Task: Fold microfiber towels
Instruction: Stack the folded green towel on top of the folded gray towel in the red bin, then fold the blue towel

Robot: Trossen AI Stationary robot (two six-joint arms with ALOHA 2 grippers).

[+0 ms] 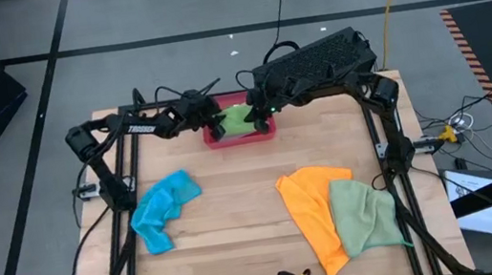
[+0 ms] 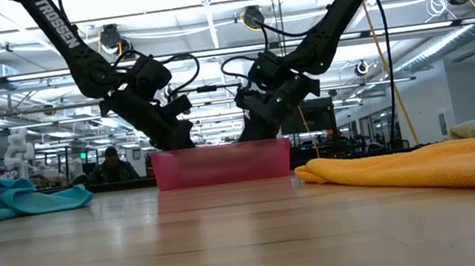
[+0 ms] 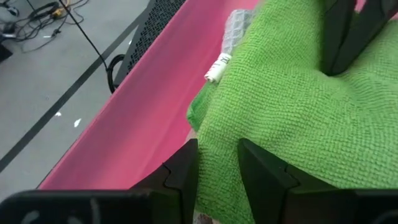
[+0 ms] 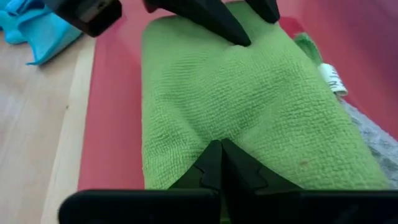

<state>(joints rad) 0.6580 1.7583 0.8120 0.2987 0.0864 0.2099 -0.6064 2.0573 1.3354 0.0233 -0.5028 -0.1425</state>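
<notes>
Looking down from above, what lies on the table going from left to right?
Blue towel → pink-red tray holding a bright green towel → orange towel → pale green towel, overlapping the orange one's right edge.
</notes>
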